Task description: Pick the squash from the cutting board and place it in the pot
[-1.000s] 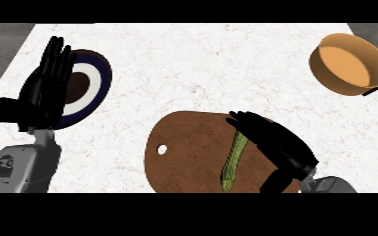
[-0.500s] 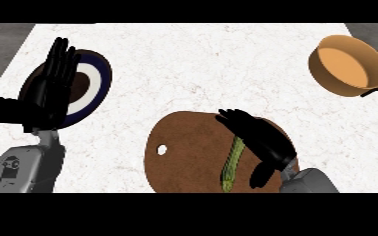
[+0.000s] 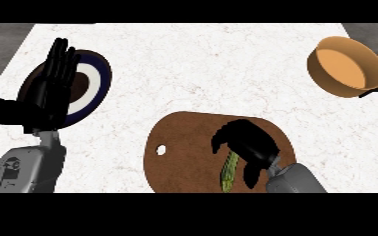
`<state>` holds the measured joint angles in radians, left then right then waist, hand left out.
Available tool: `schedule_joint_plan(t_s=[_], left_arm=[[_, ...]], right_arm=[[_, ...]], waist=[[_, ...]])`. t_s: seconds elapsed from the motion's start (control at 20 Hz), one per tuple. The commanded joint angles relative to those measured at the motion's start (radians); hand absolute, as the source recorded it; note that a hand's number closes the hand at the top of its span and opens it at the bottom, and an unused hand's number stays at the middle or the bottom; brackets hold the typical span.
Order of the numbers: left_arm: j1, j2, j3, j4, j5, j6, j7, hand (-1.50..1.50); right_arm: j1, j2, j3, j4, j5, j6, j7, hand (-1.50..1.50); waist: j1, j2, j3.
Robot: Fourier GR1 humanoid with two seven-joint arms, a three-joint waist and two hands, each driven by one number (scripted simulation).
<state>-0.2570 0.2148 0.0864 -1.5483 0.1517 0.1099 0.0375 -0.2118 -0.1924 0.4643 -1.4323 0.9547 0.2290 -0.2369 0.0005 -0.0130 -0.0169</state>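
Two hands of mine show here, and the right hand (image 3: 247, 142) is the busy one. It sits low over the brown cutting board (image 3: 184, 150), fingers bent down and curled over the upper end of the squash (image 3: 229, 172). I cannot tell whether the fingers actually close round it, since my hand hides that part. The squash is a thin green strip lying crosswise just right of the board's middle, its lower end sticking out below my palm. A small white hole (image 3: 162, 150) marks the board's left side.

My left hand (image 3: 50, 87) rests open at the left edge, fingers straight and pointing up, in front of a dark plate (image 3: 94, 87) with a blue rim and a white ring.

The orange pot (image 3: 342, 66) stands well apart at the upper right of the white counter (image 3: 199, 70), near its edge.
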Motion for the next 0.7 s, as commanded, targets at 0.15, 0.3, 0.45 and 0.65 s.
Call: schedule_joint_plan(t_s=[0.15, 0.3, 0.45, 0.65], left_arm=[[-0.017, -0.025, -0.01, 0.028, -0.031, 0.014, -0.021, 0.0], [0.002, 0.006, 0.018, -0.003, -0.004, -0.01, 0.01, 0.0], [-0.04, -0.029, -0.007, 0.013, -0.034, 0.031, 0.025, 0.0], [-0.038, -0.026, -0.02, -0.016, -0.015, 0.003, 0.035, 0.0]], right_arm=[[0.039, 0.064, 0.039, 0.057, 0.081, -0.1, -0.021, 1.5], [0.041, 0.107, 0.039, 0.028, 0.092, -0.108, 0.012, 1.5], [0.065, 0.041, -0.009, -0.163, 0.118, -0.085, 0.085, 1.5], [-0.185, 0.187, -0.221, 0.078, 0.17, -0.113, 0.393, 1.5]], waist=[[0.0, 0.013, 0.017], [0.002, 0.013, 0.017], [-0.01, 0.011, 0.017], [0.036, 0.029, 0.016]])
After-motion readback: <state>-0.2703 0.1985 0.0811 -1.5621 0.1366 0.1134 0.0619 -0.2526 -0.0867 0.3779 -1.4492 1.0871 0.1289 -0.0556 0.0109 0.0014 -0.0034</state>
